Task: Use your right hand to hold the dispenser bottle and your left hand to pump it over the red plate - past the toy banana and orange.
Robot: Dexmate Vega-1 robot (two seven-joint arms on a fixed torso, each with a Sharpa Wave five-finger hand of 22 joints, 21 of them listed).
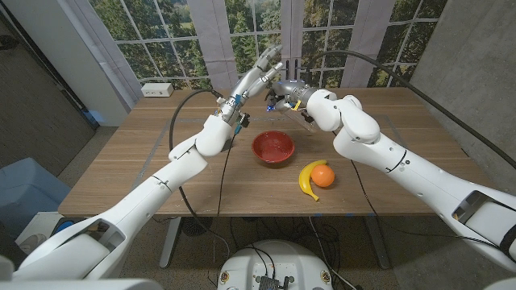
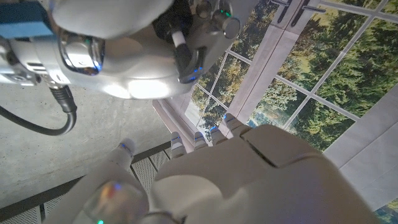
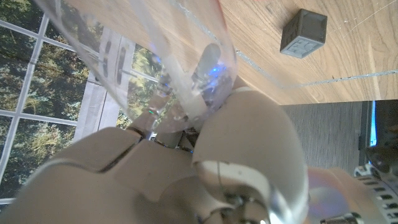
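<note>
A: Location of dispenser bottle (image 3: 168, 62)?
B: Raised above the far half of the worktop (image 1: 121, 173), beyond the red plate (image 1: 272, 147). Clear body seen close up in the right wrist view, gripped by the right hand (image 1: 284, 91). Hard to make out in the head view, masked by both hands.

A: Fingers of right hand?
B: Clamped around the clear bottle; contact visible in the right wrist view.

A: Left hand (image 1: 262, 71)?
B: Held high, just beside the right hand, fingers extended toward it. Apart or pressing on the pump: cannot tell from any view.

A: Red plate?
B: Near worktop centre, below and nearer than both hands. More bowl-shaped than flat, interior empty.

A: Toy banana (image 1: 309, 179) and orange (image 1: 323, 175)?
B: On the worktop to the robot's right of the plate, near it. Orange set in the curve of the banana, touching it.

A: Other items?
B: Small dark cube (image 3: 303, 33) on the worktop, seen in the right wrist view. White box (image 1: 157, 90) at the far left corner.
</note>
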